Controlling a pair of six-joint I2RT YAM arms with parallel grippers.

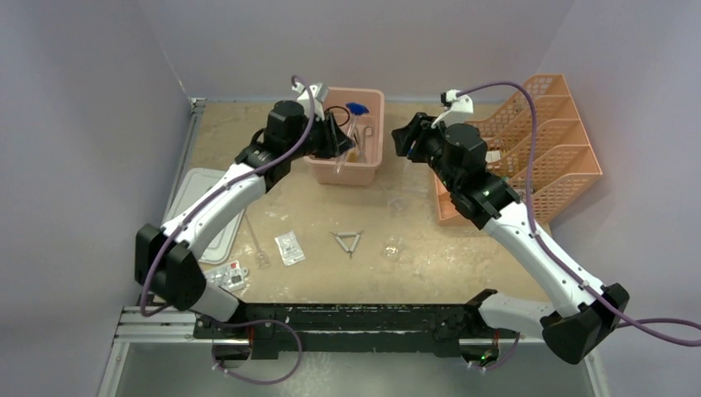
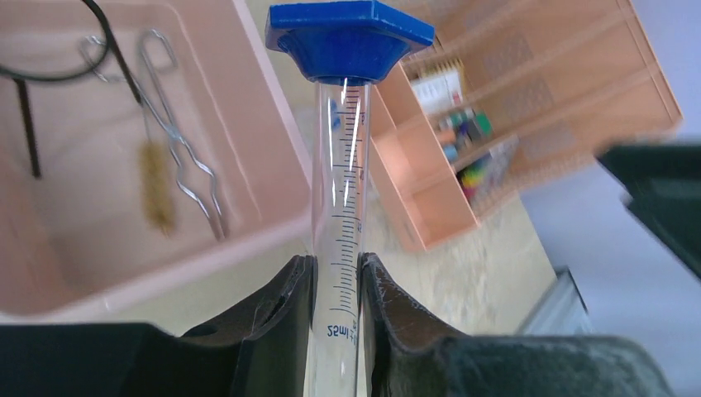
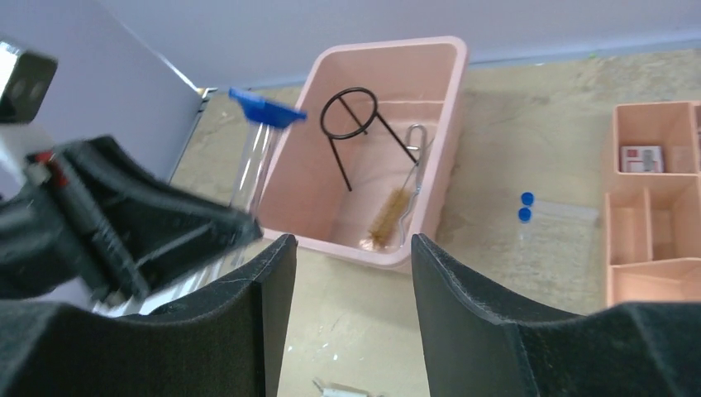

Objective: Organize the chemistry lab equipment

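Note:
My left gripper is shut on a clear graduated cylinder with a blue base, held by the near rim of the pink tub; in the top view the gripper is over the tub. In the tub lie a black wire ring with three legs, metal tongs and a brush. My right gripper is open and empty, right of the tub. A wire triangle, white packets and small clear glassware lie on the table.
Orange mesh racks stand at the right, with small items in their compartments. A white lid lies at the left edge. A clear bag with blue-capped vials lies between tub and racks.

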